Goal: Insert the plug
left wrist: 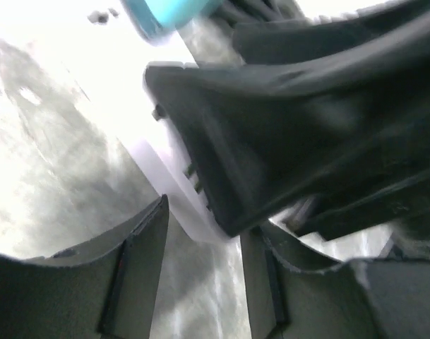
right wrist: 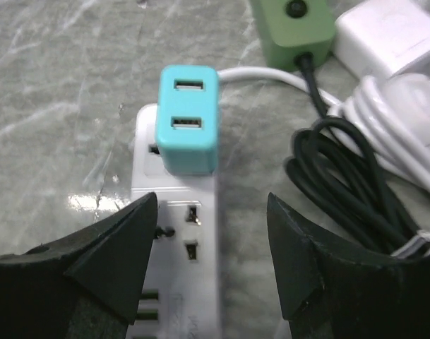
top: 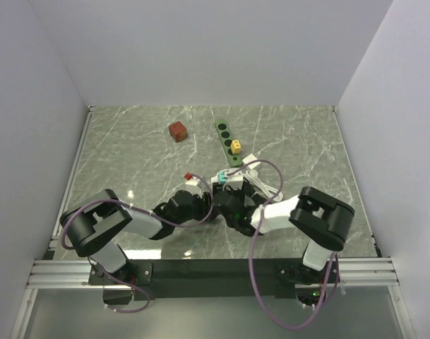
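Note:
A teal plug (right wrist: 189, 120) with two USB ports sits seated in the far end of a white power strip (right wrist: 174, 282) that lies flat on the marble table. My right gripper (right wrist: 211, 212) hovers open just above the strip's empty sockets, touching nothing. In the left wrist view, the strip's near end (left wrist: 176, 191) lies between the tips of my left gripper (left wrist: 204, 226), which is partly open; the dark right gripper (left wrist: 306, 141) fills the upper right. In the top view both grippers meet at the table's middle, just below the teal plug (top: 217, 181).
A green power strip (top: 227, 140) carrying a yellow plug (top: 236, 146) lies behind. Its black cord (right wrist: 349, 183) coils right of my right gripper, beside a white cable bundle (right wrist: 405, 134) and white charger (right wrist: 384, 35). A brown cube (top: 177, 131) sits at the back left.

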Available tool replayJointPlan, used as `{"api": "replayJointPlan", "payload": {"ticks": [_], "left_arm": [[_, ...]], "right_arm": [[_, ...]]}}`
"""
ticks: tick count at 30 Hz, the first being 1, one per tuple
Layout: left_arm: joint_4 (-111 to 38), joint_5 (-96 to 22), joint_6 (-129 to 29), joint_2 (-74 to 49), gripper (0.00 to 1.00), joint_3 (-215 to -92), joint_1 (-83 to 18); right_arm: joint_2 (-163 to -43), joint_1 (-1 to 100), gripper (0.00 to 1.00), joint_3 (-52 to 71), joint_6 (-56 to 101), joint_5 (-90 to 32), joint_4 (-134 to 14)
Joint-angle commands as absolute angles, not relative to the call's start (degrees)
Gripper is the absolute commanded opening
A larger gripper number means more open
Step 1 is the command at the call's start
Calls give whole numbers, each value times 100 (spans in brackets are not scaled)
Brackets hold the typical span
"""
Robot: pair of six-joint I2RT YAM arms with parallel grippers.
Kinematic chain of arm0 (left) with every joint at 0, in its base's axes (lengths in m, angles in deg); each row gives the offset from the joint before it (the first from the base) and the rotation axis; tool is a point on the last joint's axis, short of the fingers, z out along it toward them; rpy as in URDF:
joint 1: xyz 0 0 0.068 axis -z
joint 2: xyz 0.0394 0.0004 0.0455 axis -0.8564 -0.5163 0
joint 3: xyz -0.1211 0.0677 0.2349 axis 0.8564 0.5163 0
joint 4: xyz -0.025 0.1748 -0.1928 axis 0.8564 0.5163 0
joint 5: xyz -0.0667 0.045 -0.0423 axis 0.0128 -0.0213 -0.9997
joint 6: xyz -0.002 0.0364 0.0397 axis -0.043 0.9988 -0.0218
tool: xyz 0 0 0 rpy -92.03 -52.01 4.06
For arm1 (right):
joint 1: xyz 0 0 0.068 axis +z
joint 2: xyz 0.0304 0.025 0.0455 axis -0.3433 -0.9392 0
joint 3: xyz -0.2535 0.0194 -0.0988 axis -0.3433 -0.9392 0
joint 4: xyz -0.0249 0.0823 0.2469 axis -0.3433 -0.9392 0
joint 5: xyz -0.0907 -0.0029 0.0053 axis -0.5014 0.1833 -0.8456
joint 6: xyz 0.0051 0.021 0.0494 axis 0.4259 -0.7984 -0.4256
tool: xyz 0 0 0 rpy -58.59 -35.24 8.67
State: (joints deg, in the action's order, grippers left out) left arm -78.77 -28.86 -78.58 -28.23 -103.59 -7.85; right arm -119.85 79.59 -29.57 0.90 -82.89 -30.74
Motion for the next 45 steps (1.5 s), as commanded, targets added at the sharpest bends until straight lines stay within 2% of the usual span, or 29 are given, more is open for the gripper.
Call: {"api": "replayJointPlan", "payload": {"ticks": [1,8,13,26,33,36,37,38,40,45], "left_arm": [[-7387,-1974,-7671,-2769,49,-10251,-979],[-7317,-1807,-7671,-2488,49,-10137,-988],[-7291,-1719,-7671,-2259,49,-10031,-988],[-7396,-1894,-7636,-2417,49,-10084,-996],[-7510,-1965,-7460,-2435,52,-10154,-996],[-7563,-2044,-7408,-2356,61,-10163,-996],[-7563,-2044,-7416,-2338,75,-10163,-996],[-7528,-2026,-7407,-2303,78,-10172,-988],[-7510,-1991,-7399,-2207,85,-10163,-988],[-7213,-1763,-7337,-1715,92,-10172,-1014]], "right_arm": [[-11332,8398,70,-3459,218,-7931,-3675],[-10119,8389,71,-3855,596,-8178,-3666],[-9503,8074,71,-4189,860,-7880,-3298],[-10275,7343,68,-3188,1098,-6825,-3086],[-10110,6756,68,-3003,1238,-6455,-3042],[-10021,6491,68,-2906,1370,-6297,-3130],[-10012,6299,68,-2871,1414,-6245,-3138],[-9995,6184,68,-2871,1440,-6140,-3139],[-10021,5860,68,-2845,1510,-6016,-3174],[-10240,5182,70,-2739,1616,-5481,-3349]]}}
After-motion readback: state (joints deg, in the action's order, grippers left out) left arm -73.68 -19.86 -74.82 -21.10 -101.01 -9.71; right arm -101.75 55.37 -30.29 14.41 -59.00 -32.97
